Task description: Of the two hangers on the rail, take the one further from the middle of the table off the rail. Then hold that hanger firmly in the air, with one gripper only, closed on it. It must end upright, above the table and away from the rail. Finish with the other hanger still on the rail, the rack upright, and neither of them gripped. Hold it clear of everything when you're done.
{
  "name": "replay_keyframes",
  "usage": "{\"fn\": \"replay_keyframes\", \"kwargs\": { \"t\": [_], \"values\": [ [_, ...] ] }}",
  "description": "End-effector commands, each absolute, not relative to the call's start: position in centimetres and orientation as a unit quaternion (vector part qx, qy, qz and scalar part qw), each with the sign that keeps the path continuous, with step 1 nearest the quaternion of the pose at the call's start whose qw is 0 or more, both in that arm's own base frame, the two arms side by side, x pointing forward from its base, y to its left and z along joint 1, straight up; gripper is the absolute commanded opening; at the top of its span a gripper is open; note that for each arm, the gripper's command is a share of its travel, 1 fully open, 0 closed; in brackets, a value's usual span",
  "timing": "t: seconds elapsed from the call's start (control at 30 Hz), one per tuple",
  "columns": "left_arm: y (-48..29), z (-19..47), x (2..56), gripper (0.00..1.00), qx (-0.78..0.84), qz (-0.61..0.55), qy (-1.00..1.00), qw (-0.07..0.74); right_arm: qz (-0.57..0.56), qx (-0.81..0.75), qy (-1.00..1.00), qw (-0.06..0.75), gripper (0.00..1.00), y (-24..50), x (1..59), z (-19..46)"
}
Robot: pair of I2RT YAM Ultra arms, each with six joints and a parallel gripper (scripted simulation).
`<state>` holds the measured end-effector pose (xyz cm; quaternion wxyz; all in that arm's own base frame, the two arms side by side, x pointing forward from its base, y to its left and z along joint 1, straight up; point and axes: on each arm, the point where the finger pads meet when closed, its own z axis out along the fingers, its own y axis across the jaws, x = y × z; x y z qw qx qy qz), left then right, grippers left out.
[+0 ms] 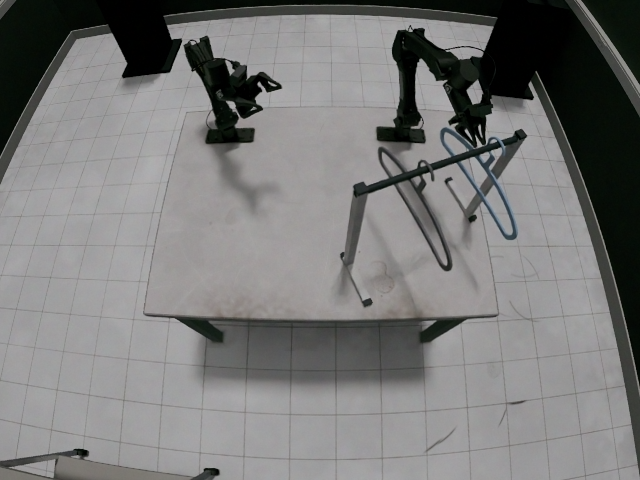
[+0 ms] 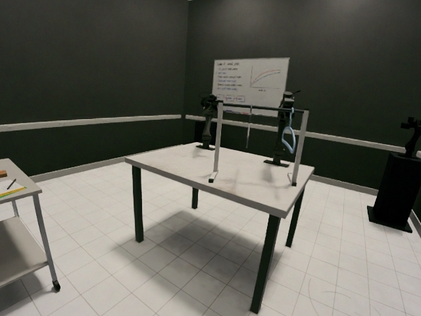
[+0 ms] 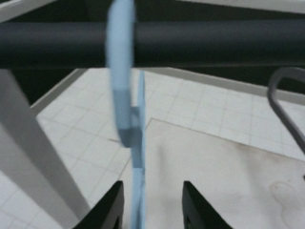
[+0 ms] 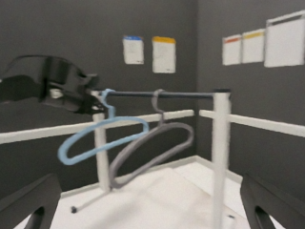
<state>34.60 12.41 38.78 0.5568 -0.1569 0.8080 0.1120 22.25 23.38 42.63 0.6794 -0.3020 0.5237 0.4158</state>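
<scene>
A blue hanger (image 1: 480, 180) hangs near the outer end of the dark rail (image 1: 439, 164), beyond the table's edge side. A grey hanger (image 1: 410, 207) hangs nearer the middle. My left gripper (image 1: 473, 135) is at the blue hanger's upper loop, just behind the rail. In the left wrist view its fingers stand apart on either side of the blue hanger's neck (image 3: 135, 143), below the rail (image 3: 191, 43), with a gap on the right side. My right gripper (image 1: 266, 85) is open and empty, raised at the far right of the table, facing the rack (image 4: 155, 94).
The rack stands upright on two white posts (image 1: 354, 222) (image 1: 491, 175) with flat feet on the table. Arm bases (image 1: 230, 135) (image 1: 400, 134) sit at the table's back edge. Black pedestals (image 1: 142, 36) (image 1: 516, 46) stand behind. A cart (image 2: 16, 217) is off to one side.
</scene>
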Motion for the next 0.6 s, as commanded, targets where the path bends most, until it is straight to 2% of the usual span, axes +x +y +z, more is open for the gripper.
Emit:
{"fn": "replay_keyframes", "kwargs": {
  "t": [0.0,0.57],
  "values": [
    [13.3,40.4,33.7,0.31,-0.176,0.12,0.8,0.561,0.457,-0.322,0.468,0.685,1.0,25.6,20.9,44.2],
    [13.5,40.7,34.5,0.31,-0.169,0.117,0.799,0.565,0.481,-0.34,0.46,0.665,1.0,28.0,20.1,44.0]
  ]
}}
